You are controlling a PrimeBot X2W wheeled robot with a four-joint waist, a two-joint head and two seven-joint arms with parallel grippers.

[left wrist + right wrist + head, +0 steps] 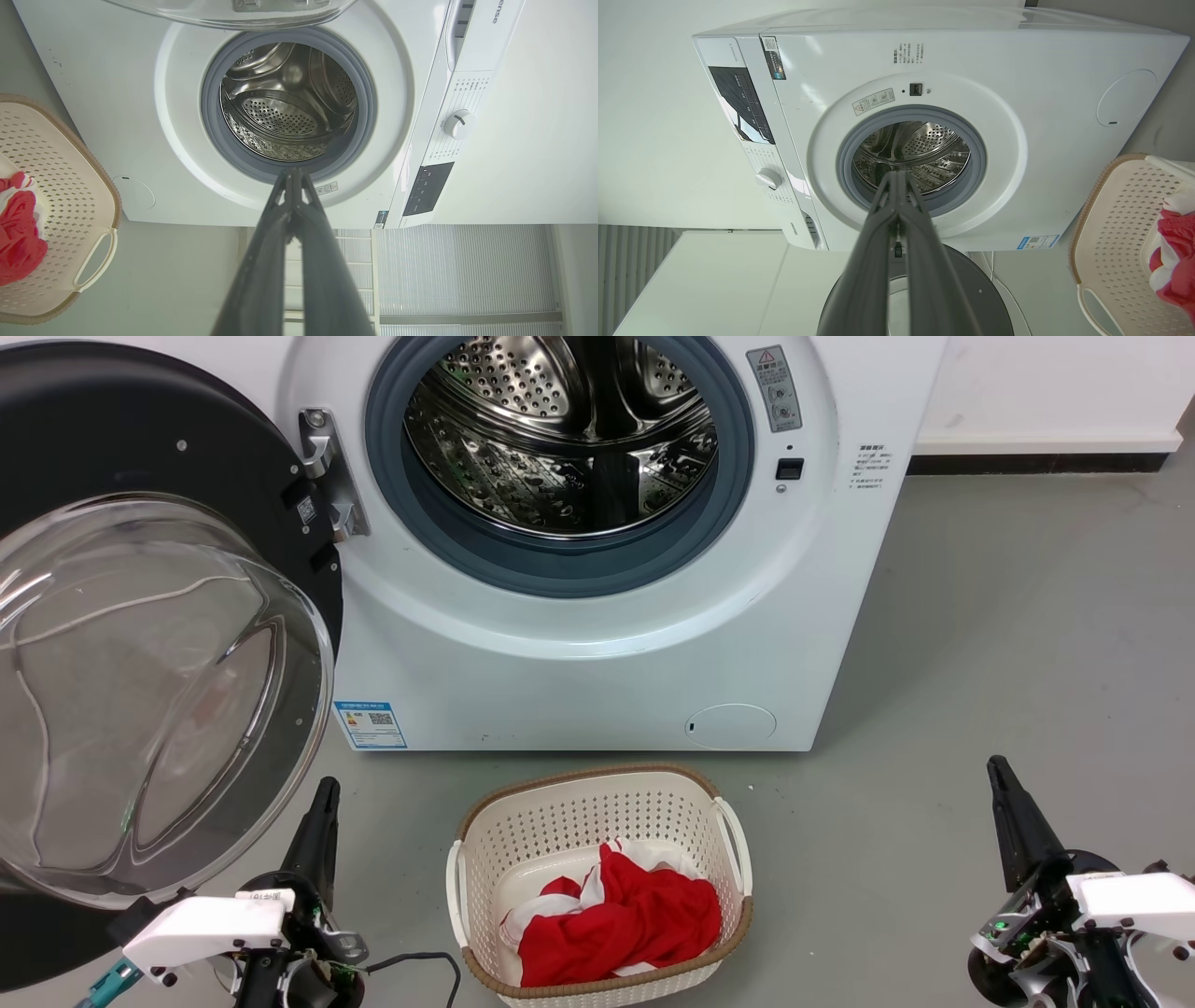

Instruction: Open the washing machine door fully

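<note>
The washing machine door [112, 429], a glossy black disc with a bulging clear glass bowl [140, 691], stands swung wide to the left on its metal hinge [327, 476]. The grey-ringed steel drum [560, 439] is exposed and looks empty. My left gripper [327, 791] sits low beside the door's lower right rim, shut and holding nothing. My right gripper [997, 767] rests at the lower right, well away from the machine, also shut and empty. In the left wrist view the left gripper [293, 172] points at the drum opening with the door's glass [233, 11] at the top. In the right wrist view the right gripper [899, 175] points at the drum over the door [985, 294].
A cream laundry basket [588, 772] holding red and white clothes [625, 915] stands on the grey floor in front of the machine, between the two arms. A small round white flap [731, 725] sits low on the machine's front. A white wall runs behind at the right.
</note>
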